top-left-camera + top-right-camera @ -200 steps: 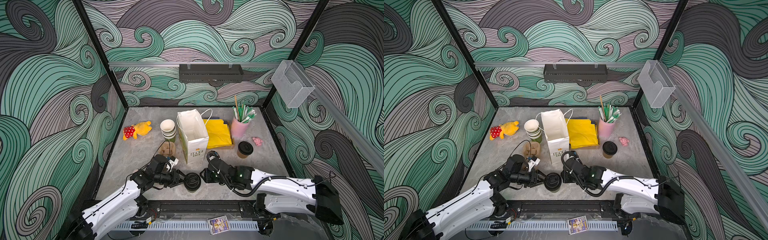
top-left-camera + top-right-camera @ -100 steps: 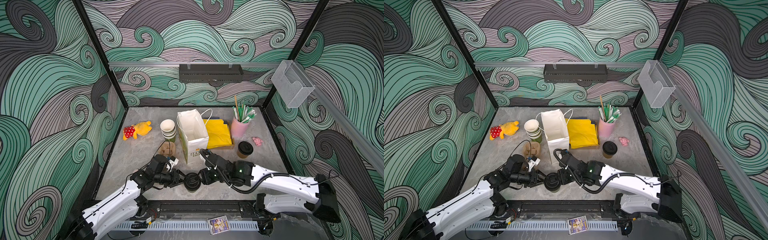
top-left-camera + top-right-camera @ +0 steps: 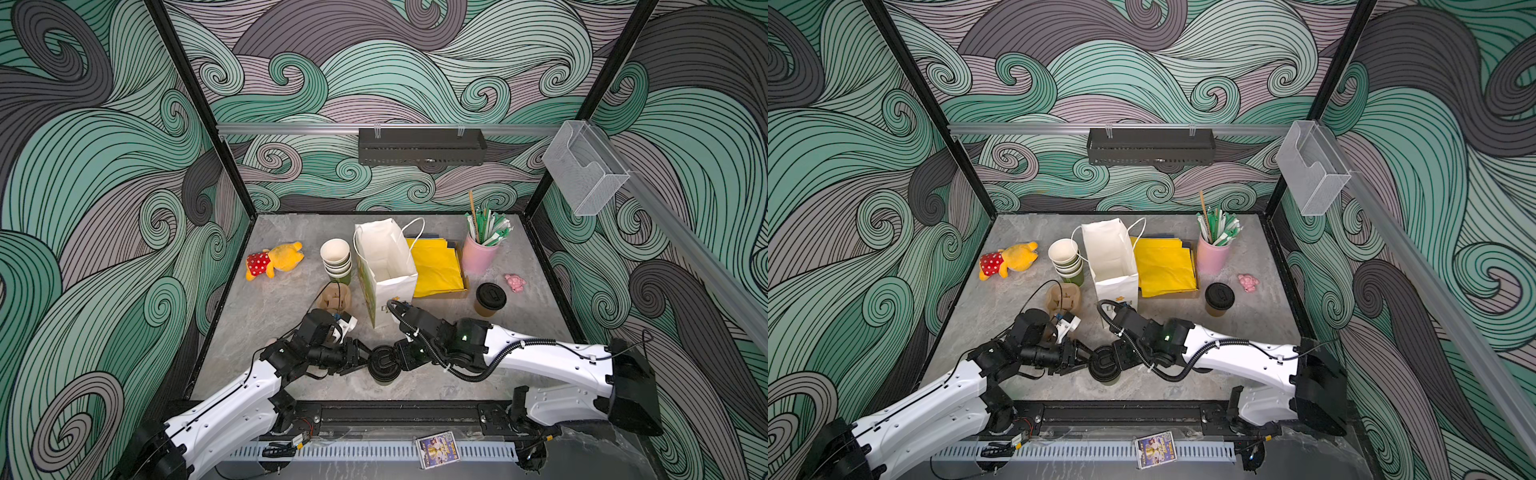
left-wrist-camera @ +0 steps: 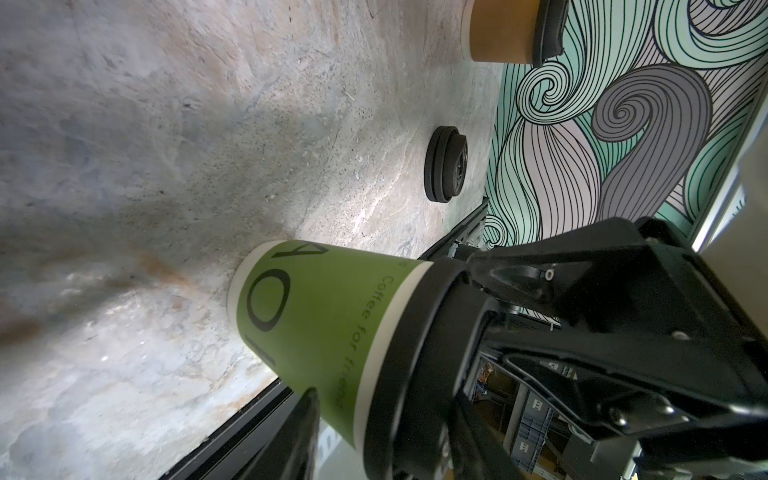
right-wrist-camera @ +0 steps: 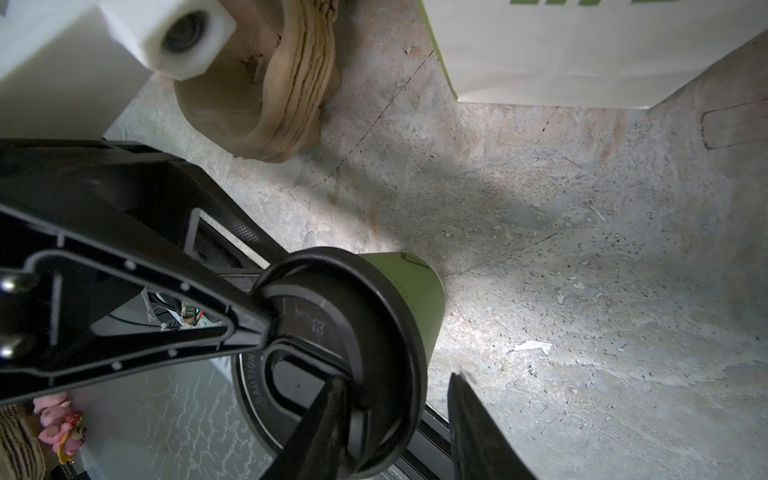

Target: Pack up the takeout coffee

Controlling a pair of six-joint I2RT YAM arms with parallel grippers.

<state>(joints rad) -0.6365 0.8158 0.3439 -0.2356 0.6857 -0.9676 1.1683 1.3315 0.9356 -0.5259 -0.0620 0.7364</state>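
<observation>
A green paper coffee cup (image 3: 383, 365) (image 3: 1104, 365) with a black sip lid stands near the table's front edge. My left gripper (image 3: 363, 357) (image 4: 382, 411) is part open at the lid's left rim. My right gripper (image 3: 401, 359) (image 5: 397, 382) reaches in from the right. Its jaws are open and straddle the lid's rim, one finger over the lid top and the other clear of the cup's side. A tan cup (image 3: 489, 299) (image 4: 503, 31) with a black lid stands at the right. The open white paper bag (image 3: 386, 266) (image 3: 1113, 257) stands behind the grippers.
A loose black lid (image 4: 446, 170) lies on the table by the right wall. Brown pulp carriers (image 3: 334, 297) and nested lidless cups (image 3: 336, 259) sit left of the bag. Yellow napkins (image 3: 436, 270), a pink straw cup (image 3: 480, 253), a pink toy (image 3: 515, 282) and a plush bear (image 3: 274, 262) are at the back.
My right gripper has moved left from beside the green cup onto its lid, and its jaws have widened. The left gripper and the cup have stayed put.
</observation>
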